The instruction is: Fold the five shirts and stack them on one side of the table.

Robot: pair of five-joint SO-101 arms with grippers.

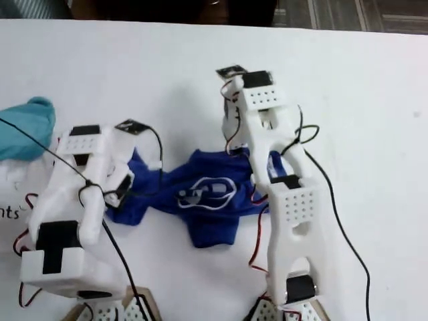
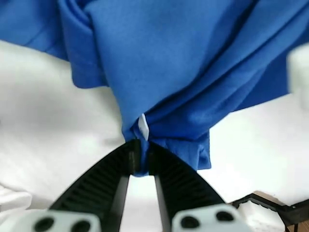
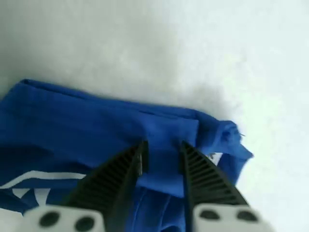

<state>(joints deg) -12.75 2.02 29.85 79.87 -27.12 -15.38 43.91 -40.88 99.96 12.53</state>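
A blue shirt (image 1: 207, 194) with a white logo lies bunched at the table's middle, stretched between the two arms. In the left wrist view my left gripper (image 2: 143, 157) is shut on a gathered edge of the blue shirt (image 2: 183, 72), near a small white tag (image 2: 143, 126). In the right wrist view my right gripper (image 3: 163, 154) is open over a fold of the blue shirt (image 3: 96, 125) close to its corner, low on the white table (image 3: 145, 43). From above, the left arm (image 1: 73, 194) covers the shirt's left end and the right arm (image 1: 281, 180) its right end.
A teal shirt (image 1: 27, 127) lies crumpled at the table's left edge, with a white cloth (image 1: 10, 175) just in front of it. Black cables (image 1: 334, 214) trail along both arms. The far side of the table (image 1: 120, 67) is bare white surface.
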